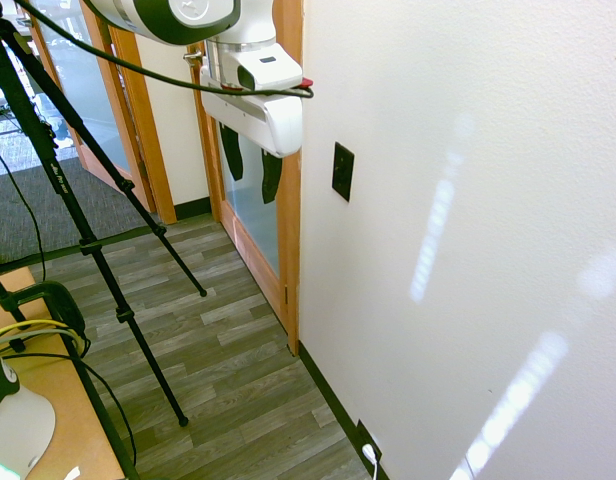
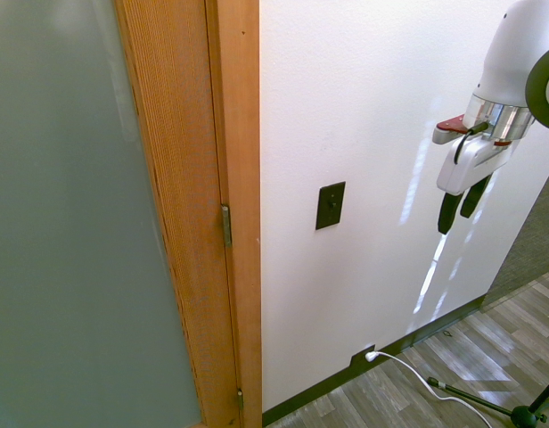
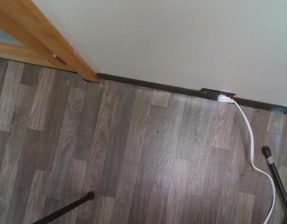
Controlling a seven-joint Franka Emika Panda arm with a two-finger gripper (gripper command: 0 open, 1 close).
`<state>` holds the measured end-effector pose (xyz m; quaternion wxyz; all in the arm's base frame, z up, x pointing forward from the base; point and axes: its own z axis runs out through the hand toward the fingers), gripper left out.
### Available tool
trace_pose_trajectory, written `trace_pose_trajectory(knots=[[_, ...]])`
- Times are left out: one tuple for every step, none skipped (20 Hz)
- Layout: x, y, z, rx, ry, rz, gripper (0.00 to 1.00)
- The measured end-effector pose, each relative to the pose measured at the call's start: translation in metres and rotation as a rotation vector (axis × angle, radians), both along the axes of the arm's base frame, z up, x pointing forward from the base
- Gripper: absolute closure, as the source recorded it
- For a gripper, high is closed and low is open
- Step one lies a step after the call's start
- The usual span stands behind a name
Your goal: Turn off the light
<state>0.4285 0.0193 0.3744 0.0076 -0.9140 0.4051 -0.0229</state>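
While claw point(image 1: 252, 165) hangs open, switch point(image 1: 342, 171) untouched

A small black upright switch plate point(image 1: 342, 171) sits on the white wall.

The switch plate point(image 1: 342, 171) is too small in both exterior views to show which way its toggle is set. It falls outside the wrist view. The outlet plate point(image 1: 367, 440) is cut off by the bottom edge of the first exterior view, with only part of the white plug point(image 1: 371, 456) visible. The arm point(image 2: 522, 53) is cut off at the right edge of the second exterior view.
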Motion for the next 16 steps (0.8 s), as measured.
trace_pose_trajectory(knots=[[0.0,0.0,0.0,0.0,0.0,0.0,0.0],[0.001,0.0,0.0,0.0,-0.002,-0.001,0.0],[0.002,0.001,-0.001,-0.001,-0.013,-0.006,0.0],[0.005,0.005,-0.002,-0.002,-0.031,-0.016,0.0],[0.01,0.01,-0.006,-0.004,-0.054,-0.03,0.0],[0.015,0.018,-0.012,-0.006,-0.077,-0.044,0.0],[0.022,0.027,-0.02,-0.009,-0.102,-0.057,0.0],[0.031,0.037,-0.029,-0.013,-0.137,-0.07,0.0],[0.041,0.044,-0.037,-0.006,-0.169,-0.08,0.0],[0.051,0.05,-0.045,0.005,-0.194,-0.09,0.0],[0.062,0.054,-0.052,0.014,-0.221,-0.102,0.0],[0.072,0.056,-0.059,0.02,-0.241,-0.114,0.0],[0.083,0.058,-0.065,0.022,-0.262,-0.125,0.0],[0.092,0.059,-0.071,0.021,-0.29,-0.139,0.0],[0.1,0.059,-0.075,0.021,-0.316,-0.154,0.0],[0.106,0.059,-0.077,0.018,-0.347,-0.167,0.0]])
